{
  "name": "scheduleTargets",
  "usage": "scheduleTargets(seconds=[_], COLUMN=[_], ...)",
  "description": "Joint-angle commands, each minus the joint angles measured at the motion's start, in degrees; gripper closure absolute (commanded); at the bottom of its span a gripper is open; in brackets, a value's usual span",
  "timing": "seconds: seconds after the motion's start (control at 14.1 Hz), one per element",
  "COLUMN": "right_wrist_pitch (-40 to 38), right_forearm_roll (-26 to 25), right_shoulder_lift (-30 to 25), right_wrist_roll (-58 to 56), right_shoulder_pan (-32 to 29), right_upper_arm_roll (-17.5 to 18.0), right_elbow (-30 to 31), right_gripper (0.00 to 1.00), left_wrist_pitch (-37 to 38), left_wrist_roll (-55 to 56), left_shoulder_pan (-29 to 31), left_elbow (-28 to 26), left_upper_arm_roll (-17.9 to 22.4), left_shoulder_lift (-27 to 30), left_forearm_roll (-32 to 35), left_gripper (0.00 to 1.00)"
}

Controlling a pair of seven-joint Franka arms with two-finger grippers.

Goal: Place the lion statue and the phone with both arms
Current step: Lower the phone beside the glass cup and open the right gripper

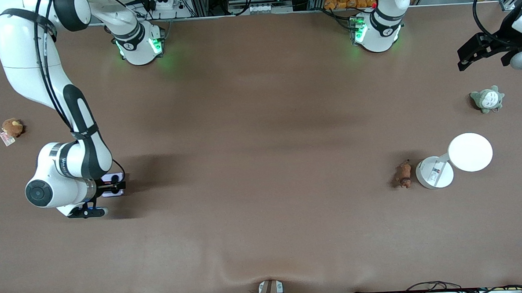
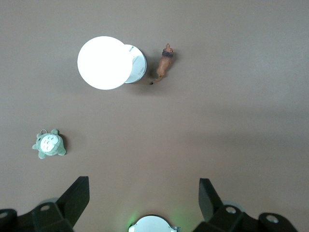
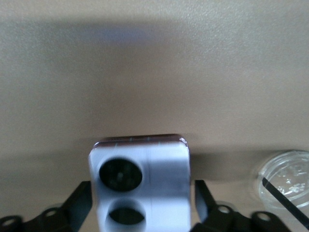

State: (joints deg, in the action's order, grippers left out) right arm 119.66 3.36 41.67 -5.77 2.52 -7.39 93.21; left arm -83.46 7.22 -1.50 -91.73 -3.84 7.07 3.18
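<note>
Only right wrist view shows phone (image 3: 139, 186) between jaws

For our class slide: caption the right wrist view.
Right hand straddles the lavender phone lying on the brown table.

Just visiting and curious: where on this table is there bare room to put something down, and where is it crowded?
The widest bare patch is the brown table middle, between the pale lavender flip phone at the right gripper and the small reddish-brown lion figurine. It is crowded toward the left arm's end: lion, white round-headed lamp and grey-green plush. The left gripper hangs open there.
</note>
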Motion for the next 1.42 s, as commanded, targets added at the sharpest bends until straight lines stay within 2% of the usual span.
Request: scheduleTargets(seconds=[0.0,0.21,0.43,0.71,0.99,1.28,1.35], right_wrist_pitch=[0.1,-0.5,-1.4,-8.7,-22.4,-31.2,-33.0], right_forearm_roll=[-0.7,0.0,-0.1,-0.5,-0.8,-0.8,-0.9], right_shoulder_lift=[-0.3,-0.9,-4.9,-15.0,-26.4,-37.9,-40.8], right_wrist_roll=[0.6,0.4,0.5,0.8,0.8,0.8,0.9], right_shoulder_pan=[-0.3,-0.7,0.0,-0.6,-1.6,-2.6,-3.0], right_upper_arm_roll=[0.6,0.6,0.7,0.5,0.4,1.1,2.2], right_elbow=[-0.5,-4.2,-6.4,-9.7,-9.7,-8.3,-6.7], right_gripper=[0.0,0.0,0.0,0.0,0.0,0.0,0.0], left_wrist_pitch=[-0.3,-0.5,-0.6,-1.3,-1.4,-1.4,-1.4], left_wrist_roll=[-0.2,0.0,0.2,0.5,0.2,0.3,0.2], left_shoulder_pan=[0.0,0.0,0.0,0.0,0.0,0.2,1.0], left_elbow=[-1.3,-1.2,-0.9,-0.7,-0.7,-0.7,-0.8], left_upper_arm_roll=[0.2,0.3,0.4,0.3,0.3,0.5,0.5], left_shoulder_lift=[0.5,0.5,0.3,0.3,0.4,0.4,0.4], left_forearm_roll=[-0.5,-0.5,-0.7,-0.7,-0.6,-0.6,-0.6], left_gripper=[0.0,0.0,0.0,0.0,0.0,0.0,0.0])
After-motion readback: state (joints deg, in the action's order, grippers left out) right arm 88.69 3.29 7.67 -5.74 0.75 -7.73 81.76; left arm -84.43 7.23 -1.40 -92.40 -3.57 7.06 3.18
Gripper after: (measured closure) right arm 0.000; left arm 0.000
